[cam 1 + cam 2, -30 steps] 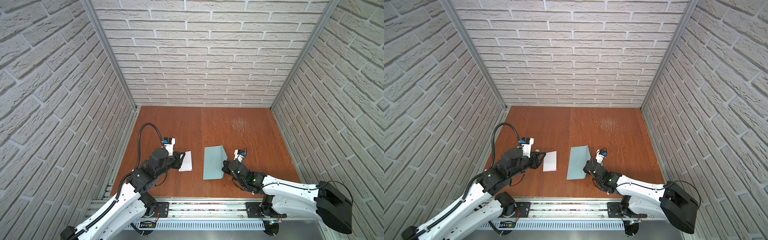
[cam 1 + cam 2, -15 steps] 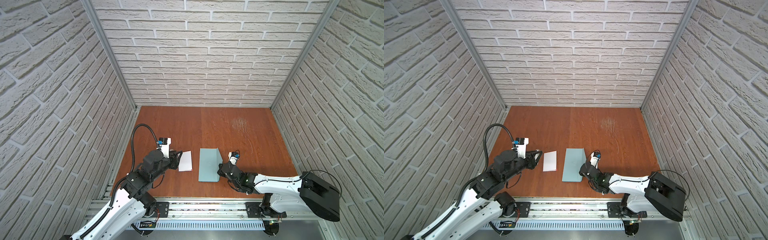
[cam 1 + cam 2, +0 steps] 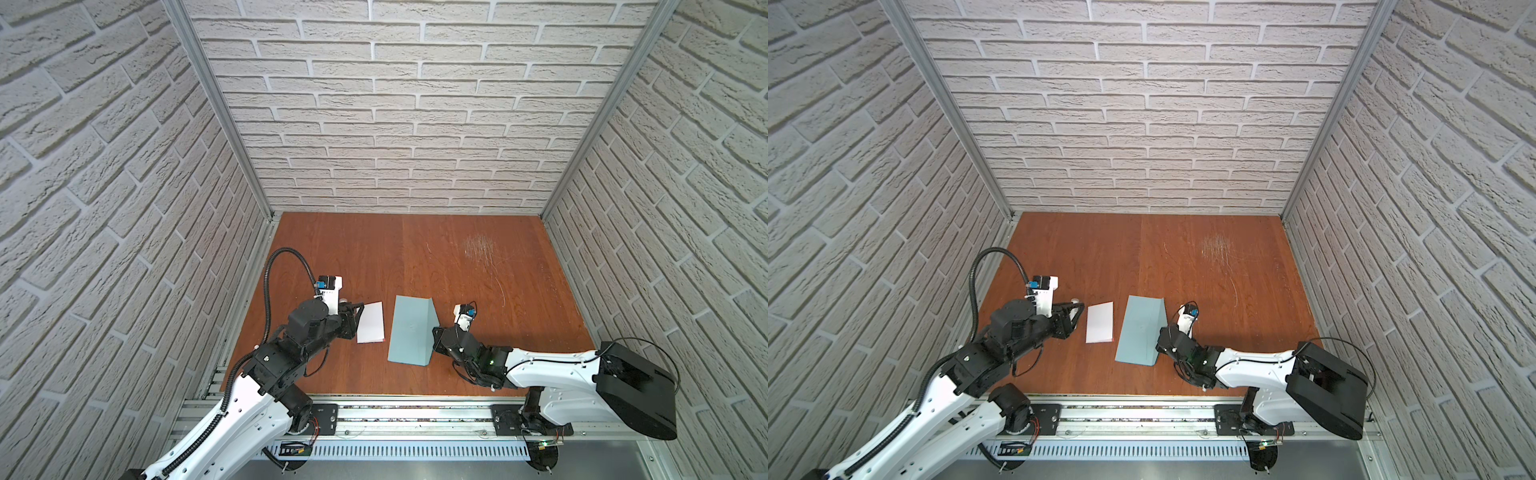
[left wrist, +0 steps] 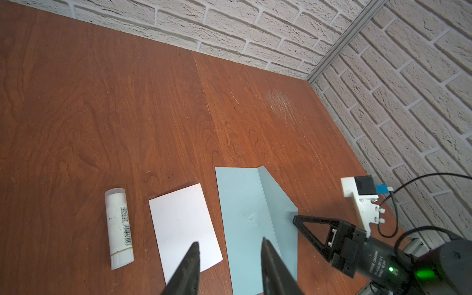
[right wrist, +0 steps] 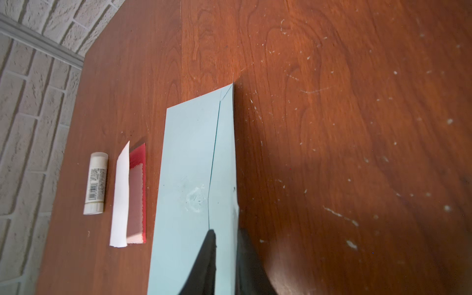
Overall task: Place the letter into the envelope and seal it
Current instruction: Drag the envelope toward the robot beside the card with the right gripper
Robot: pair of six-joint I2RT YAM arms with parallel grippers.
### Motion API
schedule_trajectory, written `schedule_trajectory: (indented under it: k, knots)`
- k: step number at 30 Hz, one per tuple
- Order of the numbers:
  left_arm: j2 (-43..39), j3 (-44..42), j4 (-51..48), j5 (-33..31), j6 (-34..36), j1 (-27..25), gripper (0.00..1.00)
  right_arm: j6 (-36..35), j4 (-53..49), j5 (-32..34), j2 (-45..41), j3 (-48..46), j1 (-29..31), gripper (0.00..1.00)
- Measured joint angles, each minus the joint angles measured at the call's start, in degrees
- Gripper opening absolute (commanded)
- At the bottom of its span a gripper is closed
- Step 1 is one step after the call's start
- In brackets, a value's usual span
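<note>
On the table (image 3: pixel 415 257), barcoded glue stick (image 4: pixel 118 224), left claw (image 4: pixel 229 242) open by letter (image 4: pixel 182 224), right claw (image 5: pixel 224 231) parted astride envelope (image 5: pixel 186 166) flap

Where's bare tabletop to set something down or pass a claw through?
Free: the whole far stretch of table between the envelope and the back wall. Crowded: the near strip, where glue stick, letter and envelope lie close side by side, with left claw and right claw flanking them.
</note>
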Motion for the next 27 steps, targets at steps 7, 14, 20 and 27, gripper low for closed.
schedule_trajectory:
  k: [7,14,20,27]
  knots:
    - [0.96,0.0,0.22,-0.02,0.0,0.0,0.4,-0.39,-6.38,2.38,-2.73,1.68,0.07,0.38]
    - [2.89,0.0,0.28,-0.02,0.0,0.07,0.41,-1.62,-11.02,3.5,-2.67,3.74,-0.37,0.41]
    - [3.76,0.0,0.39,-0.02,0.07,0.11,0.41,-3.63,-14.03,2.49,-1.95,4.35,-1.86,0.53]
    - [4.31,0.0,0.63,-0.42,0.04,0.42,0.44,-10.49,-21.09,1.88,-3.19,11.8,-2.38,0.61]
